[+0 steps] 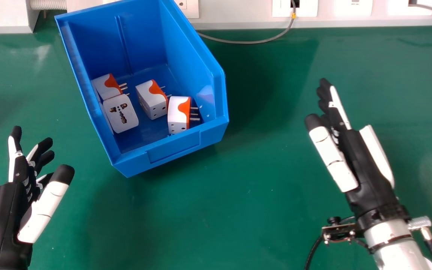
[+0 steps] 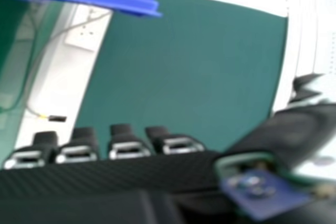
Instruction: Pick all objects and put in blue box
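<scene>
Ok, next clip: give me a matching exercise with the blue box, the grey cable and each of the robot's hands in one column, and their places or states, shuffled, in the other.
1. Blue box
2. Left hand
3. Grey cable
4. Right hand

A. Over the green table, to the right of the box in the head view
B. Has white plug adapters inside
C. At the head view's lower left, empty
D. Looped at the table's far edge

Right pairs: 1-B, 2-C, 3-D, 4-A
</scene>
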Available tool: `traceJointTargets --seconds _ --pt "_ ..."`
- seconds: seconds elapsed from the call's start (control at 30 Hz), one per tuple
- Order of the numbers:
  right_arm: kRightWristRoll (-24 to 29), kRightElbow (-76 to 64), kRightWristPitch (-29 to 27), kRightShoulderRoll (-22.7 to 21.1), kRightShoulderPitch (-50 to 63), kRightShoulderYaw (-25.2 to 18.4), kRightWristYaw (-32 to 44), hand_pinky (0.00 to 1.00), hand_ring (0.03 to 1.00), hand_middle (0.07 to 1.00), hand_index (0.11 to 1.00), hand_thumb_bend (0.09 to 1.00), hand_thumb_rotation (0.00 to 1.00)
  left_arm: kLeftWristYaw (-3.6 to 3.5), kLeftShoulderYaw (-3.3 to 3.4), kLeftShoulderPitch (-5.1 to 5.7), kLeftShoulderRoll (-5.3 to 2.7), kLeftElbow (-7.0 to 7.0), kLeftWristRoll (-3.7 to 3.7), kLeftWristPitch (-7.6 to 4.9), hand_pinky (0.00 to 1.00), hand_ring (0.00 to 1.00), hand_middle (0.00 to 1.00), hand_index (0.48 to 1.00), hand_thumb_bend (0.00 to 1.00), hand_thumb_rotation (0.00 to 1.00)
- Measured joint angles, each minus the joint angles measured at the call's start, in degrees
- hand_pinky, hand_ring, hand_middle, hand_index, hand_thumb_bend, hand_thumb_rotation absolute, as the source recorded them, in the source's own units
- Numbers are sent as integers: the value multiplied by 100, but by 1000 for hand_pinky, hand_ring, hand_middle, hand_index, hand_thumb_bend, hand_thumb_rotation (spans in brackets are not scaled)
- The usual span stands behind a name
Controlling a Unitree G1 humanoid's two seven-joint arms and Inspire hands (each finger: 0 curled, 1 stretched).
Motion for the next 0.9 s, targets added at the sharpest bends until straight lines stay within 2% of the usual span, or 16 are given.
traceJointTargets --seconds 0.13,0.2,0.33,0.43,0.53,0.7,0.87,0.9 --pt "32 -242 231 -15 93 -88 92 1000 1000 1000 1000 229 1000 -83 -36 -87 38 76 18 9 817 916 942 956 907 834" --pt "60 -320 333 -23 120 -136 140 1000 1000 1000 1000 234 1000 -99 -59 -132 63 155 18 7 817 916 941 955 901 832" --pt "137 -351 493 -17 142 -161 201 1000 1000 1000 1000 237 1000 -187 -75 -134 113 199 2 9 816 915 941 954 899 826" --pt "153 -418 572 2 151 -156 230 1000 1000 1000 1000 239 1000 -249 -74 -121 132 199 -54 11 819 917 942 956 902 816" --pt "153 -580 560 1 152 -160 238 1000 1000 1000 1000 241 1000 -267 -71 -122 161 203 -83 15 822 919 945 957 909 815" --pt "138 -584 459 2 159 -161 224 1000 1000 1000 1000 234 1000 -290 -68 -127 192 335 -78 12 826 922 946 959 910 817" --pt "136 -586 459 4 222 -161 207 1000 1000 1000 1000 228 1000 -242 -68 -115 197 359 24 -32 827 922 946 959 883 814" --pt "135 -586 459 4 249 -161 207 1000 1000 1000 1000 228 1000 -242 -68 -99 197 362 24 -54 826 922 946 959 883 814"
